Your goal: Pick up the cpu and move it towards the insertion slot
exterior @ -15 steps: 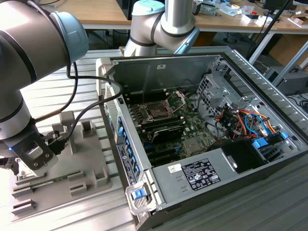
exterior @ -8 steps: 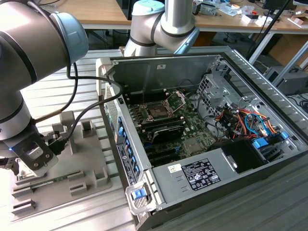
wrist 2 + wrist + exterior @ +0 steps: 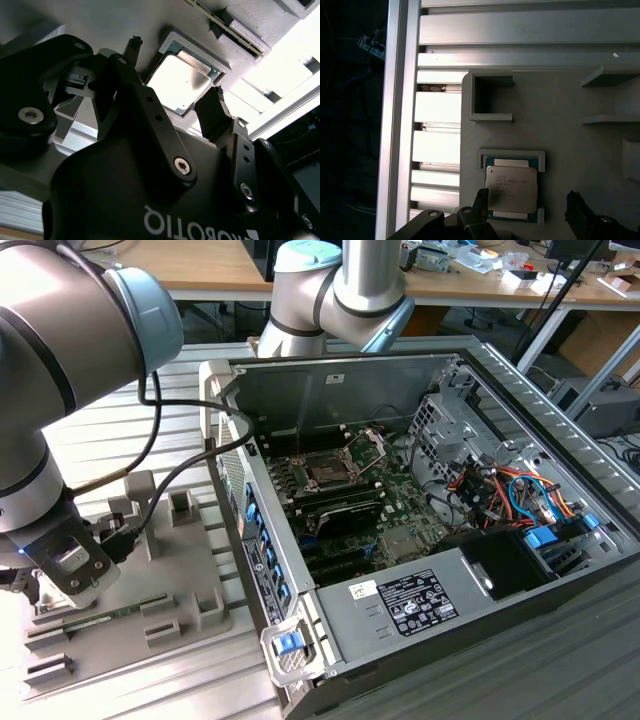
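Observation:
The cpu, a small square chip with a pale metal top, lies flat in a framed square recess of the grey tray. My gripper hangs open just above it, one black fingertip on each side of the chip and neither touching it. In the second wrist view the cpu shows bright between the spread fingers of the gripper. The insertion slot, a dark square socket with a raised wire bracket, sits on the board inside the open computer case, far toward the exterior view's right of the tray.
The open computer case holds black memory slots, a drive cage, coloured cables and a power supply. Its tall side wall stands between tray and socket. Grey blocks rise from the tray. Ribbed aluminium table lies beneath.

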Controlling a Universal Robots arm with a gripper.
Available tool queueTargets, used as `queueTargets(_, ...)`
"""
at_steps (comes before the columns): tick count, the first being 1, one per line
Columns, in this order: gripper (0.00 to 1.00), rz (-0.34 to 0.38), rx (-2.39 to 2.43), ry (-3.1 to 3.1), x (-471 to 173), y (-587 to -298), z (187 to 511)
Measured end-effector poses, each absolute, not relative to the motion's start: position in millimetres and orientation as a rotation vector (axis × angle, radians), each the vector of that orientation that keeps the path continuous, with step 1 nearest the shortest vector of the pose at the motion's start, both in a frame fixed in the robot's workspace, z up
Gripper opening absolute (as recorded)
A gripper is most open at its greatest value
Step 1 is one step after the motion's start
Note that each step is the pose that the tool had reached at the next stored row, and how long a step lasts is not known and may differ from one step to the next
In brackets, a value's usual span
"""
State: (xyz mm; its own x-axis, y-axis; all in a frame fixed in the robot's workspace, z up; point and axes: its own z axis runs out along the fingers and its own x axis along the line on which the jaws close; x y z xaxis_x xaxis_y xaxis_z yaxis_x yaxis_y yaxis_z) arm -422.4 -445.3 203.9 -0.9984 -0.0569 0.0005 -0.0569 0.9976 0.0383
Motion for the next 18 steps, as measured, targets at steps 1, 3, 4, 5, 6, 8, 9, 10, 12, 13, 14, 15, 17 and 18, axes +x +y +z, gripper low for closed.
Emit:
queueTargets(1, 0.72, -0.060, 0.089, -3.138, -423.2, -445.2, 203.6)
queueTargets(3, 0.72, -0.060, 0.090, -3.138, -424.5, -444.7, 203.1)
queueTargets(4, 0.72, -0.060, 0.090, -3.138, -424.8, -444.4, 203.0)
queueTargets(5, 0.72, -0.060, 0.090, -3.138, -425.5, -444.1, 202.5)
queueTargets(6, 0.72, -0.060, 0.090, -3.138, -426.4, -443.4, 202.0)
queueTargets(8, 0.72, -0.060, 0.090, -3.138, -427.1, -442.6, 201.5)
queueTargets(9, 0.72, -0.060, 0.090, -3.138, -427.4, -442.2, 201.1)
queueTargets(10, 0.72, -0.060, 0.090, -3.138, -427.6, -441.9, 200.6)
queueTargets(12, 0.72, -0.060, 0.090, -3.138, -427.9, -441.4, 199.5)
queueTargets(13, 0.72, -0.060, 0.090, -3.138, -428.4, -440.5, 198.1)
queueTargets(14, 0.72, -0.060, 0.090, -3.138, -428.7, -440.2, 197.4)
queueTargets(15, 0.72, -0.060, 0.090, -3.138, -429.0, -439.8, 196.7)
queueTargets(17, 0.72, -0.060, 0.090, -3.138, -430.1, -439.1, 194.5)
queueTargets(18, 0.72, -0.060, 0.090, -3.138, -430.8, -438.8, 193.4)
